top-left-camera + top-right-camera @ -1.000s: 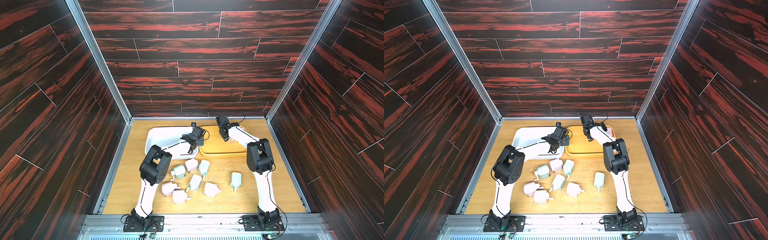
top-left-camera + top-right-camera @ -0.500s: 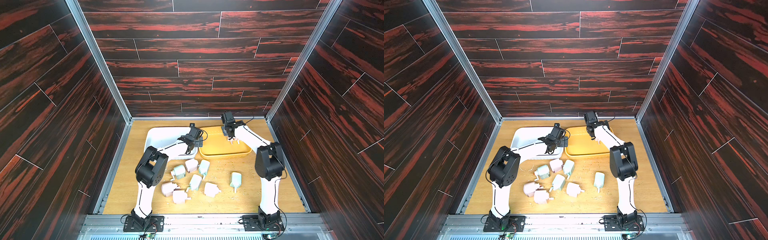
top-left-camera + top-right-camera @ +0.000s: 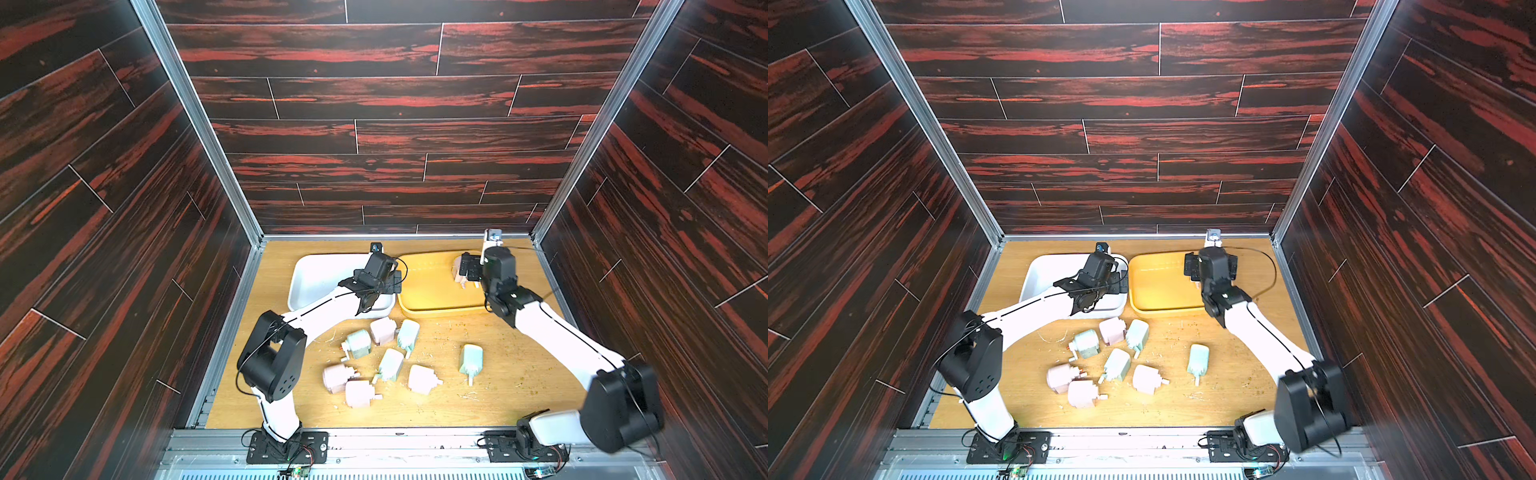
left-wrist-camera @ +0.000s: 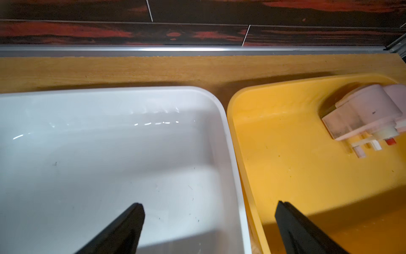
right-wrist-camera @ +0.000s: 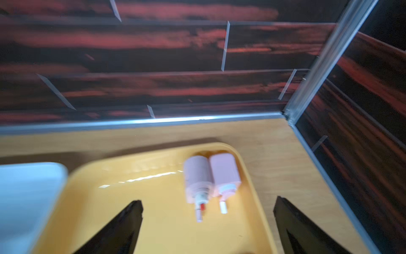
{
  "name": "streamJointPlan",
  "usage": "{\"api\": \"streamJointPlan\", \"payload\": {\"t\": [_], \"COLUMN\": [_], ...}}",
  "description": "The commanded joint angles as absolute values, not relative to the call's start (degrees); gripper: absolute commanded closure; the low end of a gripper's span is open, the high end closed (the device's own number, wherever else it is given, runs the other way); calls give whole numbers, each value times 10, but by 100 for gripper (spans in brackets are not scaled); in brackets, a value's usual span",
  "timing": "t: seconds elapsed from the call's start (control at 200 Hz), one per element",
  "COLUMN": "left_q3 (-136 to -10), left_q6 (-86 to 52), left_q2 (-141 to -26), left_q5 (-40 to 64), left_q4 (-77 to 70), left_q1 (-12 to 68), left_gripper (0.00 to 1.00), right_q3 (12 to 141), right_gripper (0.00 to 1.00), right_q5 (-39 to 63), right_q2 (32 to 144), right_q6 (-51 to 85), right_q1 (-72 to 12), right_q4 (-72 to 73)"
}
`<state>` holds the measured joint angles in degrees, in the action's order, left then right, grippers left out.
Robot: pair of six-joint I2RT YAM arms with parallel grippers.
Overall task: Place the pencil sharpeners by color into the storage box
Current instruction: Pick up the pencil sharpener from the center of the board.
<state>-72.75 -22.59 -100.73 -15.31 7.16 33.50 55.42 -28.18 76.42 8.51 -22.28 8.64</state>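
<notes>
Left hand (image 4: pixel 208 228): held with its jaws wide apart and nothing between them, one finger over the white tray (image 4: pixel 228 136) and one over the yellow tray (image 4: pixel 274 154).
Right hand (image 5: pixel 207 226): held with its jaws wide apart and nothing between them, above the yellow tray, near the two pink pencil sharpeners (image 5: pixel 211 178) in it.
Two pink pencil sharpeners: laid side by side and touching in the far corner of the yellow tray, crank stubs toward the right wrist camera.
White tray: seen just beside the yellow tray at the back of the surface (image 3: pixel 519 386); no sharpener is seen in the visible part.
Eight loose sharpeners: four pink sharpeners (image 3: pixel 422 379) and four mint sharpeners (image 3: pixel 471 359) are scattered on the surface in front of the trays, in both top views.
</notes>
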Motion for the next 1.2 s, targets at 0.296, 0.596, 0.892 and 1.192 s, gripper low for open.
{"api": "streamJointPlan", "payload": {"t": [0.296,0.596,0.892,1.192], "left_q3": [-588,-511,-494,-484], "left_q6": [-261,-258,-261,-272], "left_q2": [-860,-765,-698,-663], "left_q5": [-135,-110,-82,-105], "left_q4": [54,106,211,238], "left_q1": [356,364,366,367], "left_gripper": [0,0,0,0], "right_q3": [464,419,428,410], "right_gripper": [2,2,2,2], "right_q5": [2,-52,-92,-44], "right_q2": [664,591,613,663], "right_q6": [128,130,181,158], "right_q1": [-228,-310,-496,-606], "right_q4": [54,-123,-212,-222]}}
